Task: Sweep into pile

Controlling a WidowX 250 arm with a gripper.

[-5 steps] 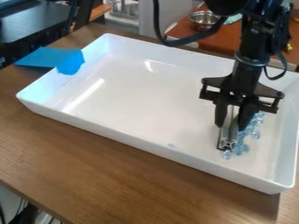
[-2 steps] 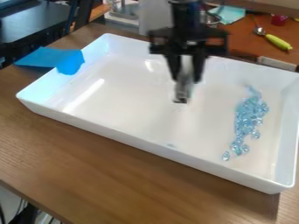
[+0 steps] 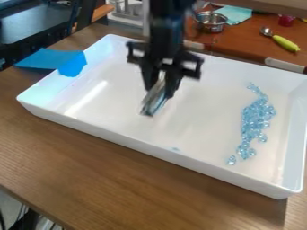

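The gripper, closed on a tool, has moved away from the beads, left as a strip near the tray's right edge, so more sweeping seems needed.

clear blue beads, ragged strip in tray

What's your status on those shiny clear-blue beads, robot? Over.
Black two-finger gripper: holding narrow silvery tool, away from beads.
Beads: long ragged strip, not one compact pile, toward view's right.
Possible obstacle: shiny white rectangular tray's raised walls.
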